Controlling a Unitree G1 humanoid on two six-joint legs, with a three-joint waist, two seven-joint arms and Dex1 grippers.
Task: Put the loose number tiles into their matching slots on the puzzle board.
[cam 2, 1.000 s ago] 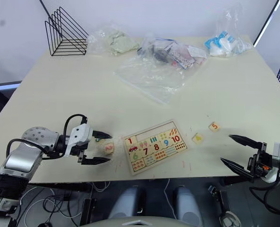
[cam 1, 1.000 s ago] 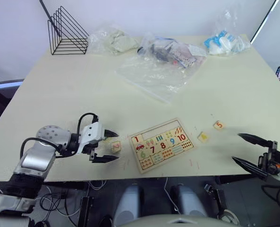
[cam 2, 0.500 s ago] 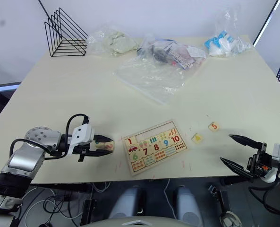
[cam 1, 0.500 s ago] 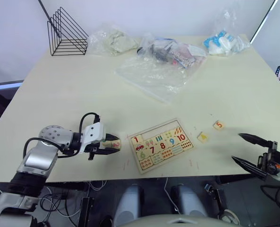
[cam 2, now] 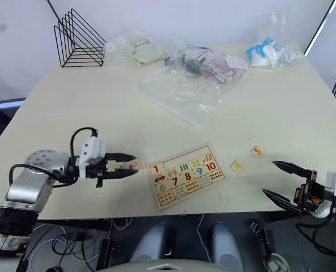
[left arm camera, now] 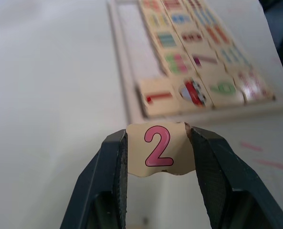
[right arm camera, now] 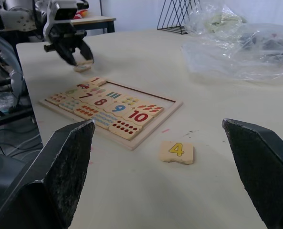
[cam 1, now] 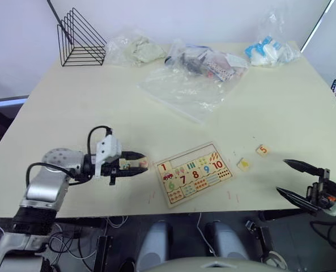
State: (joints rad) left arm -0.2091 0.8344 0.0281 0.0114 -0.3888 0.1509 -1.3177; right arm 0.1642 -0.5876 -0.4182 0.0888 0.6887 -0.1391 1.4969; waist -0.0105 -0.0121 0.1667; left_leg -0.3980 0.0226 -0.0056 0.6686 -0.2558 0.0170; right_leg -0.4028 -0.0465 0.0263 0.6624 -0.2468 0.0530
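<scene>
The puzzle board [cam 1: 195, 173] lies flat near the table's front edge, with coloured numbers and picture tiles set in it. A strip of bare matching slots [cam 1: 190, 156] runs along its far row, beside the 1. My left gripper [cam 1: 135, 164] is shut on the pink number 2 tile [left arm camera: 159, 148], low over the table just left of the board. Two loose tiles rest on the table right of the board, the 4 tile [cam 1: 243, 164] and the 5 tile [cam 1: 262, 149]. My right gripper [cam 1: 281, 176] hangs open at the front right, with the 4 tile [right arm camera: 176, 151] ahead of it.
A black wire rack [cam 1: 80, 39] stands at the back left. Clear plastic bags [cam 1: 190, 85] with contents lie across the back and middle of the table, and another bag [cam 1: 269, 51] sits at the back right. The table's front edge runs just below the board.
My left gripper, open around the 2 tile a second ago, has shut on it and shifted slightly away from the front edge with it. The right gripper has stayed put.
</scene>
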